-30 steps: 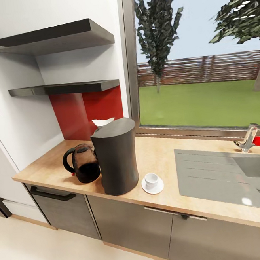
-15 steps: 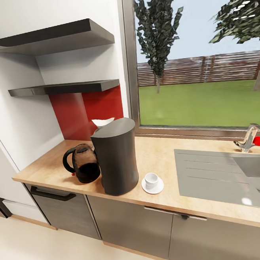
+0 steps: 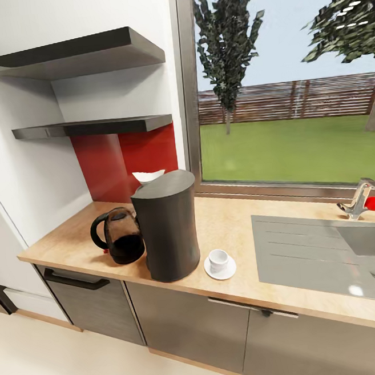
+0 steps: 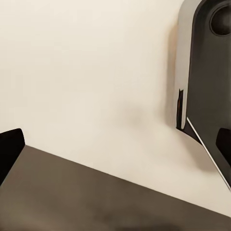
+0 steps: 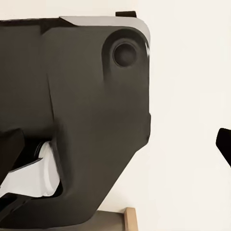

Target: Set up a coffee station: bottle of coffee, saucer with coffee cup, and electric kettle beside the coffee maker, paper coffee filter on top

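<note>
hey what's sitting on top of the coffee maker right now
A white paper filter shows at the back edge of the coffee maker top. Only its upper part shows; the slanted top hides how it rests.

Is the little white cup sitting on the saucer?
Yes, in the head view the coffee cup stands on the saucer, right beside the coffee maker.

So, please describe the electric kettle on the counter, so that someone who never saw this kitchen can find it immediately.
Start at the light wood kitchen countertop under the window and find the tall dark grey coffee maker. The electric kettle stands just beside it, toward the wall shelves. It is rounded clear glass with a dark lower half and a black looped handle, much lower than the coffee maker.
</note>
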{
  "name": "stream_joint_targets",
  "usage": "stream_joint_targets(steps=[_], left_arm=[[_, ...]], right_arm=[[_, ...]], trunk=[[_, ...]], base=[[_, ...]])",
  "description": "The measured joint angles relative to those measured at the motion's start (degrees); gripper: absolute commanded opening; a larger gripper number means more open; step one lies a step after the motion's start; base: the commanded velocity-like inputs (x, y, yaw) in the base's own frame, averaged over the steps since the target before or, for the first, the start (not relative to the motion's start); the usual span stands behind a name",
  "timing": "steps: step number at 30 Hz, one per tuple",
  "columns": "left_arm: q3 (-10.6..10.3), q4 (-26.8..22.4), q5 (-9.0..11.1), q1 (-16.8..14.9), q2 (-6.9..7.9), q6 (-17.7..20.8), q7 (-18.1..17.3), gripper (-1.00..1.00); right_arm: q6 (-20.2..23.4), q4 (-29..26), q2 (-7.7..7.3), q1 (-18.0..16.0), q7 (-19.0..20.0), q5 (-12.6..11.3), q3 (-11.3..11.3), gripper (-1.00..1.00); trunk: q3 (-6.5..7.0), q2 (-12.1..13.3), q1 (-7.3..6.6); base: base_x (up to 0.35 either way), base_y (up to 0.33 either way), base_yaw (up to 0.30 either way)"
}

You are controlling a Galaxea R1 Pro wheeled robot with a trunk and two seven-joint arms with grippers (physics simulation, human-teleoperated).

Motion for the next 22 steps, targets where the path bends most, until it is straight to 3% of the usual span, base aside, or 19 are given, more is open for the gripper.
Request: stream_joint_targets(steps=[10, 22], left_arm=[[-0.13, 0.31, 0.04, 0.07, 0.00, 0.16, -0.19, 1.00], [-0.37, 3.10, -0.05, 0.25, 0.24, 0.20, -0.53, 1.00]], right_arm=[[-13.28, -1.97, 0.03, 0.03, 0.01, -0.12, -0.25, 1.00], [-14.76, -2.12, -0.08, 0.04, 0.02, -0.11, -0.15, 1.00]], trunk=[[0.00, 0.00, 0.00], [0.00, 0.00, 0.00]], base=[[0.000, 0.000, 0.000], [0.000, 0.000, 0.000]])
